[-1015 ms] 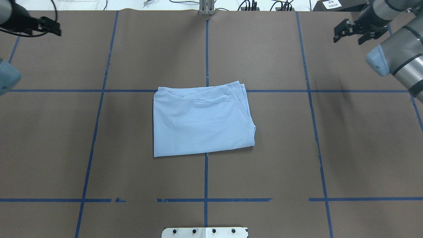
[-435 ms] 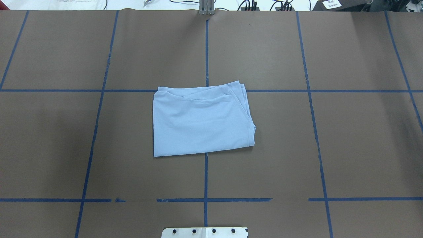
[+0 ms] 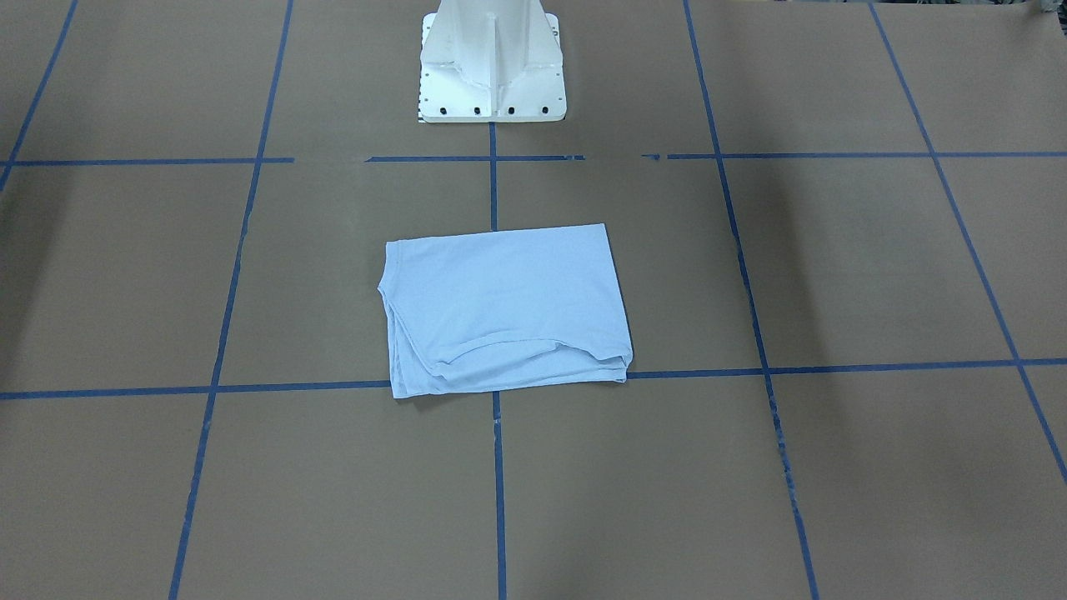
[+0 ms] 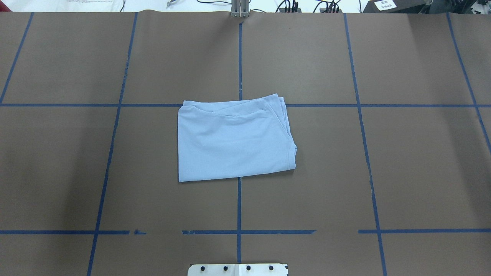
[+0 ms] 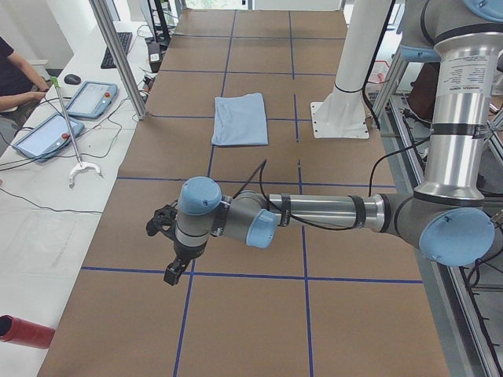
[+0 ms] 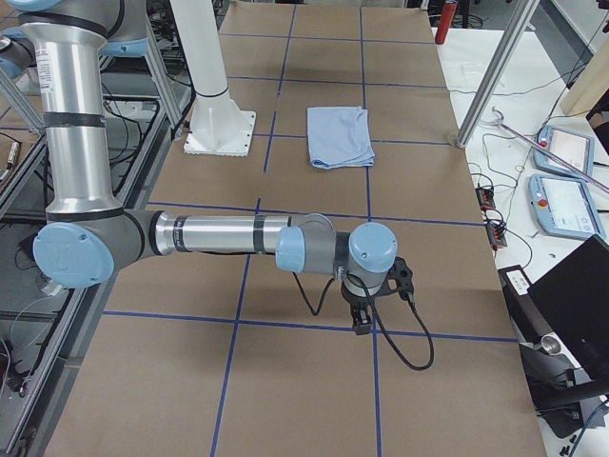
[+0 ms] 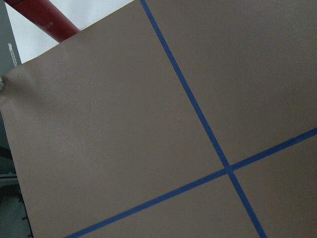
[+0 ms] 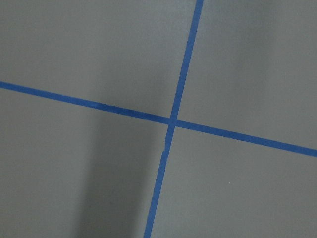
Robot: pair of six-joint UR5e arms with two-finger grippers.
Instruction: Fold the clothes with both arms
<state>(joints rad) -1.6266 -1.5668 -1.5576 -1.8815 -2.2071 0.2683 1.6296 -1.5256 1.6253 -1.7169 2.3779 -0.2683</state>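
Neatly folded rectangular blue T-shirt on brown paper; left tool, right tool: spread unclear.

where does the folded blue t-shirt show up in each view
exterior front-facing: T-shirt centre, below the white pedestal base.
overhead exterior: T-shirt centre, above base.
exterior left: T-shirt upper middle, left of base.
exterior right: T-shirt upper middle, right of base.
left wrist-mounted: not in it.
right wrist-mounted: not in it.
Shared landmark: white pedestal base.
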